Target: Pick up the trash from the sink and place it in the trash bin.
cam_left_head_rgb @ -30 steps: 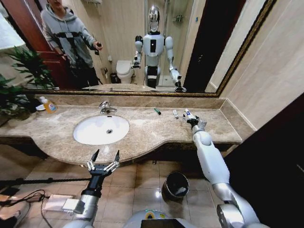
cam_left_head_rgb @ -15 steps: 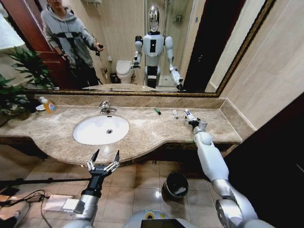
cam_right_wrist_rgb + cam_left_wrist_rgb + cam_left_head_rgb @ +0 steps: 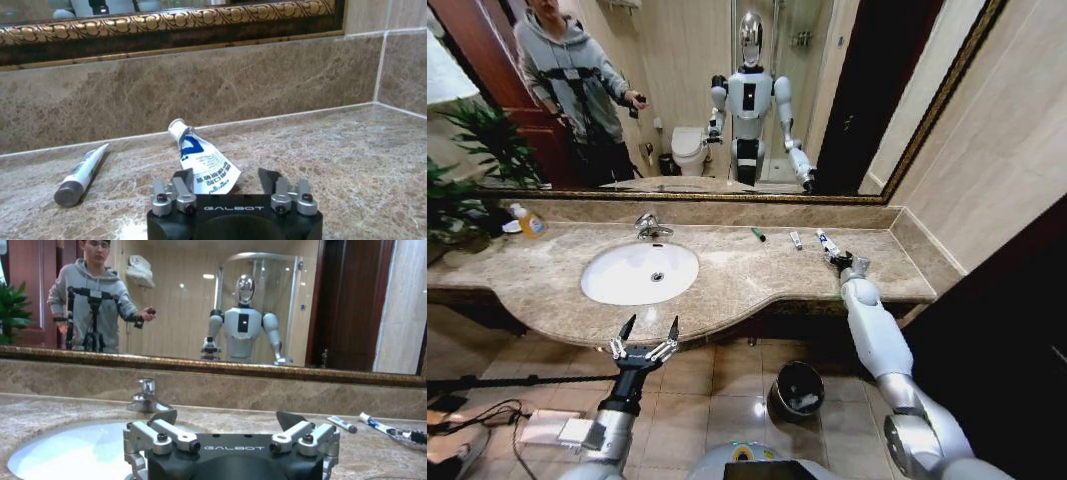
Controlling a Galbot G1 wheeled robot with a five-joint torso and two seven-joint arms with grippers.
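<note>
A white tube with blue marks (image 3: 203,162) lies flat on the marble counter, its wide end between the spread fingers of my right gripper (image 3: 225,181), which is open. In the head view that tube (image 3: 825,241) sits right of the white oval sink (image 3: 640,272), with the right gripper (image 3: 840,261) just in front of it. A smaller grey-capped tube (image 3: 80,175) (image 3: 796,240) and a green stick (image 3: 758,234) lie further left. My left gripper (image 3: 647,334) hangs open higher than the counter's front edge. The black trash bin (image 3: 799,388) stands on the floor, something white inside it.
A chrome faucet (image 3: 649,227) stands behind the basin, and an orange soap bottle (image 3: 528,221) sits at the counter's far left beside a plant (image 3: 467,190). The mirror (image 3: 727,90) and the side wall close in the counter's right corner. Cables lie on the floor at lower left.
My right gripper has drawn back slightly towards the counter's front and right, so more of the white tube shows. The left arm has not moved.
</note>
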